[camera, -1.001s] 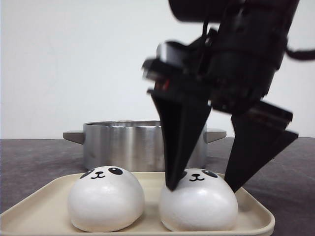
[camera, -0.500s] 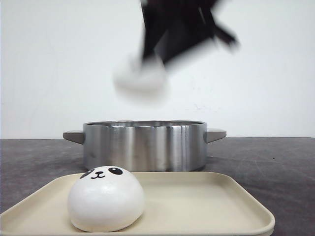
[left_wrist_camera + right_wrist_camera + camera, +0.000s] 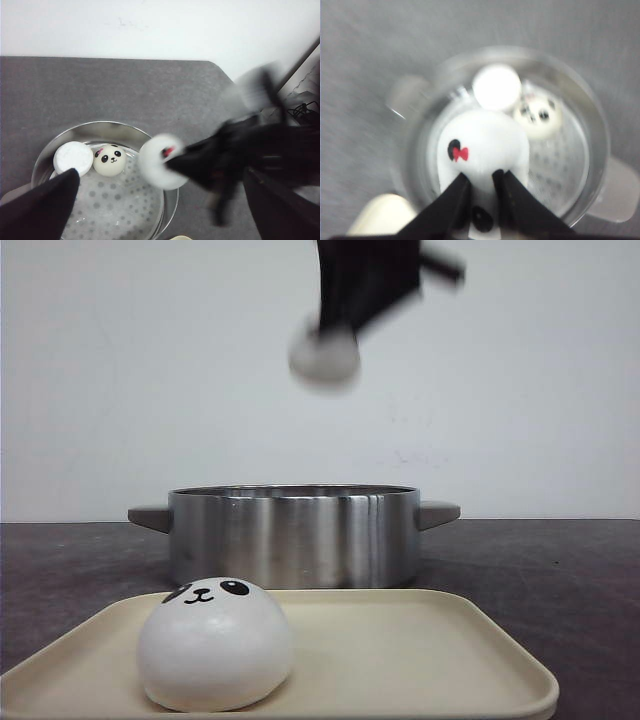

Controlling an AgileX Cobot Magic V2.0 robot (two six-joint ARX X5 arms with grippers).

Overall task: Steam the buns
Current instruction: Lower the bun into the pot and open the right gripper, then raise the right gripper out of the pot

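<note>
Right-hand bun is gone from the tray since a second ago; half a second back it was a blur high over the pot, now it sits a bit further right and higher, still blurred. Means the third bun is mid-transfer, with one still to fetch.

Left to right in the front view:
- Last bun point(image 3: 214, 644) sits on the left half of the tray point(image 3: 430, 660), face up, untouched. Right half of the tray is bare.
- Pot point(image 3: 292, 535) stands just behind the tray, no lid on it.
- Carried bun point(image 3: 324, 356) hangs well above the pot, roughly over its middle, pinched in the right gripper point(image 3: 345, 335).

Right wrist view: the fingers are closed into the carried bun's soft skin, near its lower edge, so it dangles below them. Directly under it is the pot's perforated steamer plate point(image 3: 565, 150) with two buns already inside: one face up point(image 3: 538, 115), one showing only a plain white side point(image 3: 496, 86). Open plate remains on the near side of those two.

Left wrist view: left gripper point(image 3: 160, 200) hovers beside the pot, fingers spread wide, holding nothing. It confirms the two buns in the pot, touching each other against the wall.

Judgement: the drop spot looks lined up; lowering before release would keep the bun from rolling onto the other two.
</note>
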